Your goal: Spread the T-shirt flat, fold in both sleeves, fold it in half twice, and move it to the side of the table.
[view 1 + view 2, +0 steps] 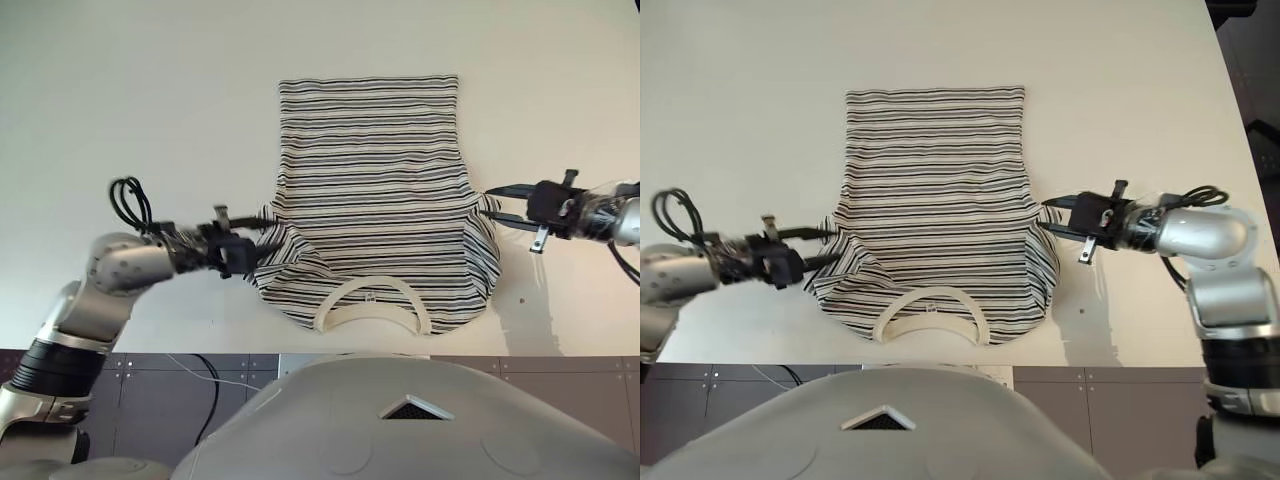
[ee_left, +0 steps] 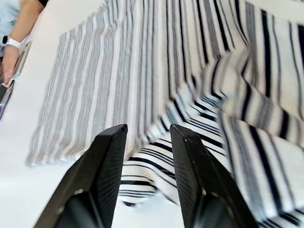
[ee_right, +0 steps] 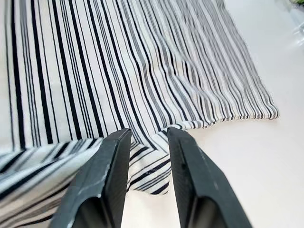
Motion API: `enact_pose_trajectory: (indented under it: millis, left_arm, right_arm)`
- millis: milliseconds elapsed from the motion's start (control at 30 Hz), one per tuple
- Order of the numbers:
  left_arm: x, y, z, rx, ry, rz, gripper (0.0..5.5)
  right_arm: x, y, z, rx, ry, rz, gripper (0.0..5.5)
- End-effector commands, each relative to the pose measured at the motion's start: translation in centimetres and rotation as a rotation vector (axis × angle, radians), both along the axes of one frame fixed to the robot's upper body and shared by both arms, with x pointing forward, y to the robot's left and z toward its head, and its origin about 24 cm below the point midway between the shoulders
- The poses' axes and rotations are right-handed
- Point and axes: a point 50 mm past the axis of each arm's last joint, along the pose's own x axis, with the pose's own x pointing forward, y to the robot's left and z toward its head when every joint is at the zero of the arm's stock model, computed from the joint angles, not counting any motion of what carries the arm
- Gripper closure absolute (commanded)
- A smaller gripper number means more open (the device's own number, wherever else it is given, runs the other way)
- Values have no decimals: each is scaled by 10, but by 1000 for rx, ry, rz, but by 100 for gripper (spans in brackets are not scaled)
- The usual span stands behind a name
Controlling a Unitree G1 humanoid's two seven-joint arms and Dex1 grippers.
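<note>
A black-and-white striped T-shirt (image 1: 375,180) lies on the white table (image 1: 130,90), its cream collar (image 1: 372,296) toward me and its hem at the far side. Both sleeves lie bunched against the body at the sides. My left gripper (image 1: 262,226) is at the shirt's left sleeve edge, open, with the rumpled sleeve (image 2: 199,109) lying between and beyond its fingers (image 2: 111,152). On the opposite side, my right gripper (image 1: 490,206) is at the right sleeve edge, also open, and the sleeve's corner (image 3: 149,175) lies between its fingers (image 3: 183,156).
Bare white tabletop surrounds the shirt on the left, right and far sides. The table's near edge (image 1: 180,350) runs just below the collar. The table's right edge (image 1: 1230,90) meets dark floor at the far right.
</note>
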Motion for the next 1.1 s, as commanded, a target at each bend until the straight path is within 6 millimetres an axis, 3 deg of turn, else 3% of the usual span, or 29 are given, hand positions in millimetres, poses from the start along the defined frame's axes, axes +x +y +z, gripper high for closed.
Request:
enact_pose_trajectory:
  millis: [33, 200, 300, 400, 567, 700, 967, 1100]
  left_arm:
    - [-11, 16, -18, 138, 25, -83, 385]
    - [-3, 38, -32, 285, -27, -144, 385]
    - [6, 40, -33, 298, -77, -176, 385]
    - [13, 41, -31, 283, -118, -185, 385]
    - [-13, 57, -26, 257, -28, -206, 385]
    - [-28, 71, -27, 282, 42, -168, 385]
    - [3, 49, 1, 60, -110, 31, 385]
    - [4, 38, 37, -165, -138, 158, 385]
  right_arm:
    - [0, -15, -18, -89, -7, 18, 413]
    - [8, -26, -24, -175, -61, 66, 413]
    - [20, -24, -19, -201, -143, 90, 413]
    - [19, -25, -19, -223, -152, 118, 413]
    - [2, -31, -4, -192, -81, 112, 413]
    - [3, -35, 13, -140, -122, 23, 413]
    - [2, -32, 18, -101, -157, -48, 413]
    - [-3, -37, 22, -76, -190, -126, 413]
